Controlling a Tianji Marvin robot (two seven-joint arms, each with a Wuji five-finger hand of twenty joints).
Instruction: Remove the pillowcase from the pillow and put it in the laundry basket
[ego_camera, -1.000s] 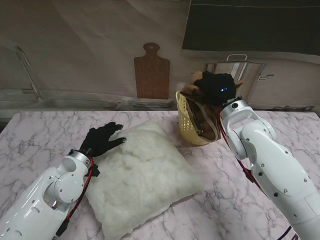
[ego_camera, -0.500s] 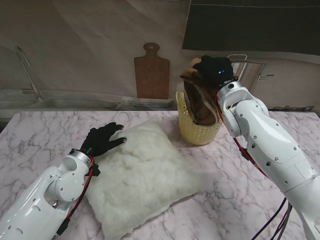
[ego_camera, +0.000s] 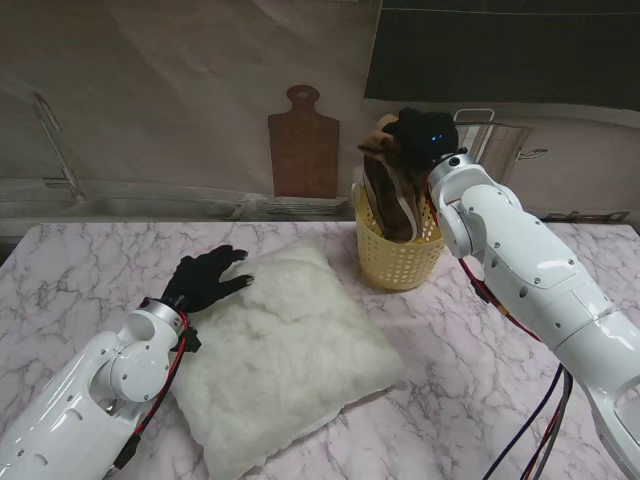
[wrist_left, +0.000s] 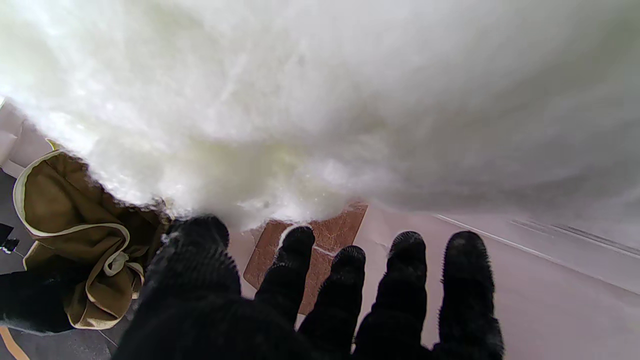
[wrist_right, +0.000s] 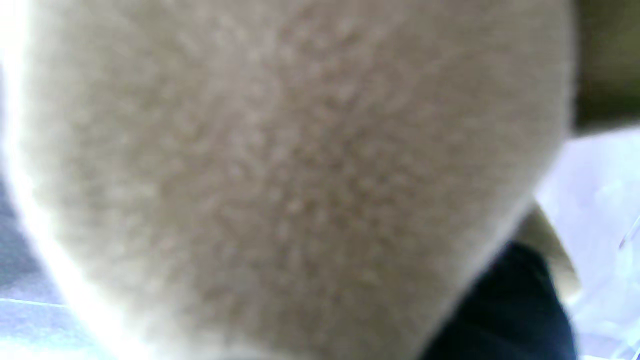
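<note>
Pillowcase (ego_camera: 392, 195) (brown cloth), clenched in right hand (ego_camera: 425, 135), now hangs into upright woven basket (ego_camera: 398, 262); left hand (ego_camera: 203, 280), fingers spread, presses fluffy pillow (ego_camera: 285, 350).

Your right wrist view is nearly useless: the pillowcase (wrist_right: 280, 175) fills it as a tan blur, perhaps pressed right against the lens. From the stand, the right hand (ego_camera: 425, 135) hides its own fingers in the cloth. The basket (ego_camera: 395, 262) swallows the pillowcase's lower end. The pillow (wrist_left: 320, 100) overflows your left wrist view.
</note>
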